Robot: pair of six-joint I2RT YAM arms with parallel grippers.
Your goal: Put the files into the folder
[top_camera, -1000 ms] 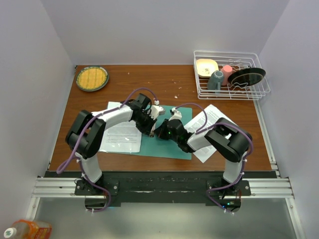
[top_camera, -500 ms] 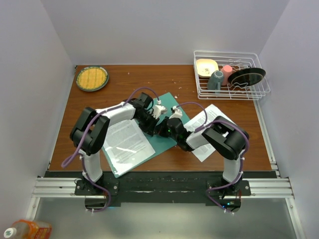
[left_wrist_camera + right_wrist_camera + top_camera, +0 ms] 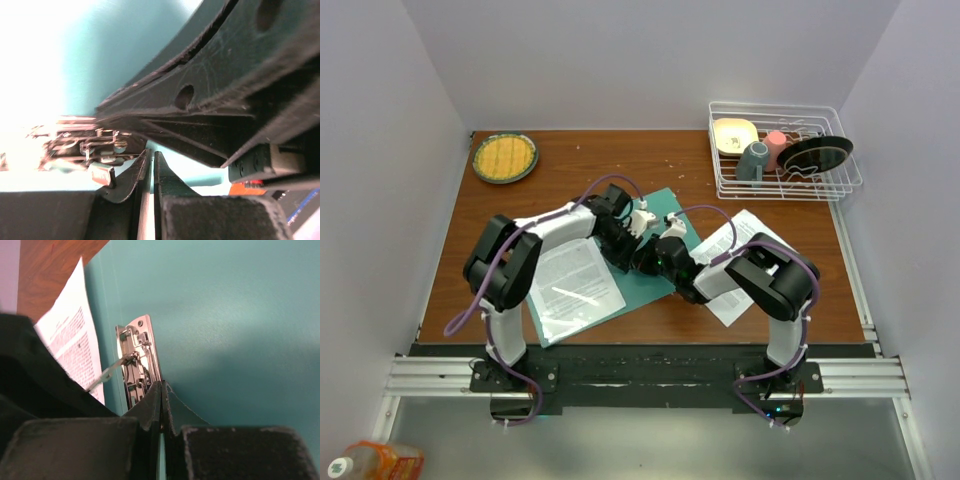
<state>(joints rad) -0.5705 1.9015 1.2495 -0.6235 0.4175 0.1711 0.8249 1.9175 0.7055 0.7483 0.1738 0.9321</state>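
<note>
The right gripper [image 3: 163,387] is closed tight against the flat teal-green file folder [image 3: 240,315], its silver clip [image 3: 137,357] at eleven o'clock. The left gripper [image 3: 151,155] is narrowed to a slit, hold indiscernible.

wire dish rack [image 3: 772,192], green plate [image 3: 476,160], maybe crumbs [image 3: 677,181]

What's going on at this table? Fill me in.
Two robot arms are working on the open folder in the middle of the table. The right claw looks shut against it beside the metal clip. The left claw sits just opposite, nearly closed; what it pinches is unclear. Paper lies on the folder's left half. More sheets lie on the table to the right, not yet filed.
</note>
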